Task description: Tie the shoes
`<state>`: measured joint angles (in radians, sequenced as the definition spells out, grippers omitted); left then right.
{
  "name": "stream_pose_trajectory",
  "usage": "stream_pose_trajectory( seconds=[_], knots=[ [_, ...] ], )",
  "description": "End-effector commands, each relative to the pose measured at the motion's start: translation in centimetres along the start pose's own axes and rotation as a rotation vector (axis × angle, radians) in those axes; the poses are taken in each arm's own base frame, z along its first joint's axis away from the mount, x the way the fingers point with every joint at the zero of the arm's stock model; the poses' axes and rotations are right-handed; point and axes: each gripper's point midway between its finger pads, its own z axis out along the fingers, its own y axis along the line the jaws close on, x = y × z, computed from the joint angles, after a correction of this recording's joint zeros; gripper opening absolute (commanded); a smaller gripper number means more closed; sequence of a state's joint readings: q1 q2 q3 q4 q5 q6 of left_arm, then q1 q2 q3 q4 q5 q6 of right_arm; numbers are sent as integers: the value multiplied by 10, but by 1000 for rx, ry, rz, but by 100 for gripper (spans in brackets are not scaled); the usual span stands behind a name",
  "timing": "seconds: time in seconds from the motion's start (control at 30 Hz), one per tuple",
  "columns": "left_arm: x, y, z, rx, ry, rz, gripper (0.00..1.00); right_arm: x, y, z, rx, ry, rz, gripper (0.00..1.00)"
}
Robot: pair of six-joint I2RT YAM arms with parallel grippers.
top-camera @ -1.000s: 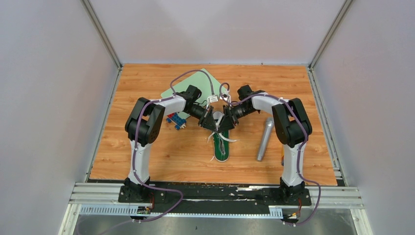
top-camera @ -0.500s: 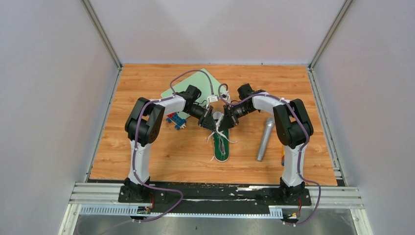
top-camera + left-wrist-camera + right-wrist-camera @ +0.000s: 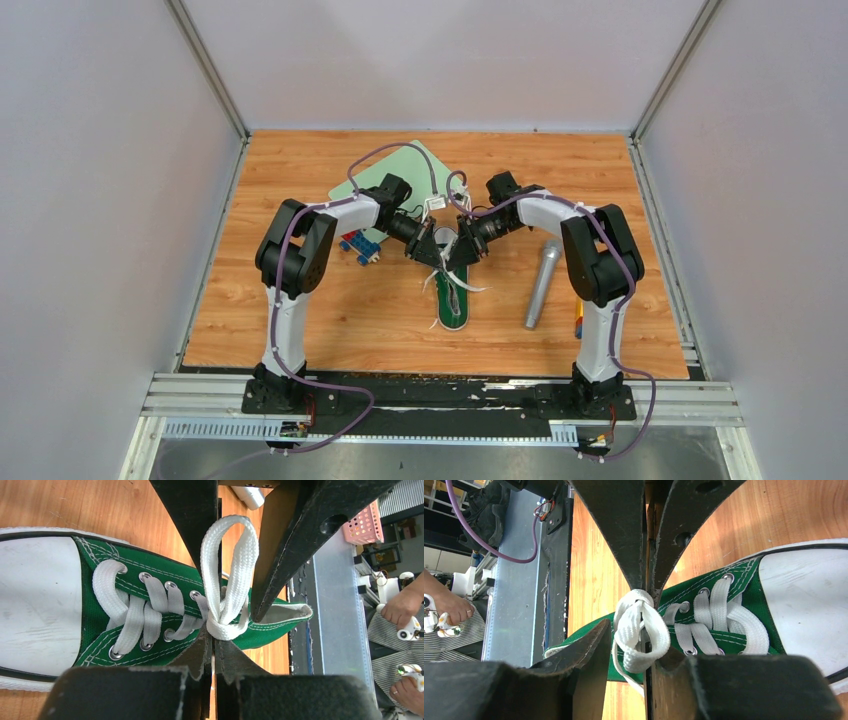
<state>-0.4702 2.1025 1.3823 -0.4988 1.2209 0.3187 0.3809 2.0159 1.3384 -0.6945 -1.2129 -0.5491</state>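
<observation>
The green sneaker [image 3: 452, 305] with a white toe cap lies mid-table, toe toward the back wall. It fills the left wrist view [image 3: 35, 595] and the right wrist view [image 3: 804, 600]. Both grippers meet above its lacing. My left gripper [image 3: 437, 255] is shut, its tips [image 3: 215, 642] pinched at the knot of the white lace [image 3: 210, 565]. My right gripper [image 3: 458, 255] is open [image 3: 636, 640]. A loop of the lace [image 3: 656, 630] stands between its fingers and leans on the right one [image 3: 674, 675]. A loose lace end hangs beside the shoe.
A grey microphone [image 3: 540, 283] lies right of the shoe. A blue toy [image 3: 358, 246] and a pale green board [image 3: 395, 170] lie to the left and behind. A small orange object [image 3: 578, 322] sits by the right arm. Walls enclose three sides of the table.
Almost nothing. The right arm's elbow has drifted slightly to the right; both grippers stay over the shoe's lacing.
</observation>
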Motion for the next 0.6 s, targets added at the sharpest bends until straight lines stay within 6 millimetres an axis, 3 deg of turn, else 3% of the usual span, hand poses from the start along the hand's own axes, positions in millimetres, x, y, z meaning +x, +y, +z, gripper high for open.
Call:
stream_pose_trajectory(
  seconds=[0.0,0.3,0.57],
  knots=[
    [-11,4,-4,-40,-7,34,0,-8,14,5,-32,-8,-57,30],
    [-11,4,-4,-44,-9,16,0,-5,1,4,29,21,-68,16],
    [-14,6,-4,-43,-12,7,0,-6,6,4,19,18,-69,19]
  ],
)
